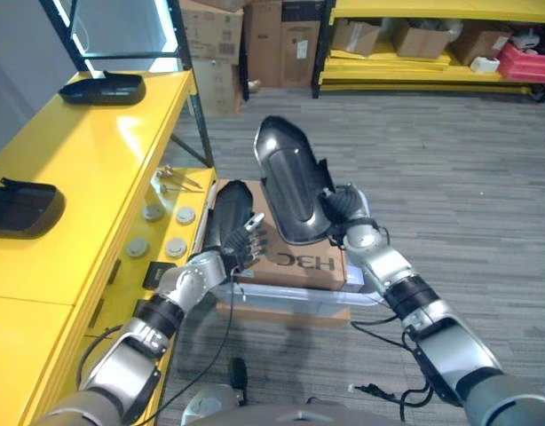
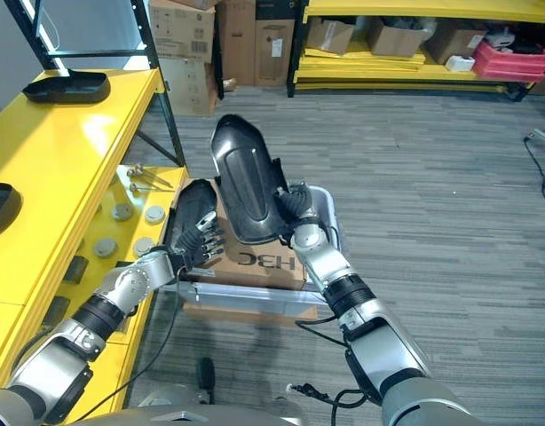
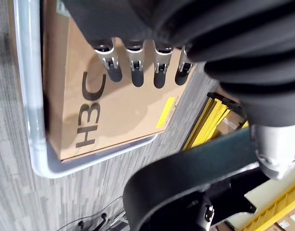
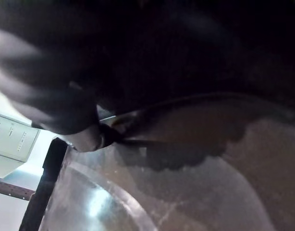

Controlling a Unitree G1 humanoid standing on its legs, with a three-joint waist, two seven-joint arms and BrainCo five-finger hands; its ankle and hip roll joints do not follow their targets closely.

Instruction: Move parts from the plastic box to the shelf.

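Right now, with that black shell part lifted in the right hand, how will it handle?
The black shell part looks rigid, keeping its curve unsupported. Its glossy surface may slip. Held at its lower end by the right hand, it could tip.

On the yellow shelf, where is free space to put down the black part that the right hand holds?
The yellow shelf is bare in a wide stretch between the far black part and the near black part. Its front strip is crowded with round silver pieces. The right hand holds the lifted part.
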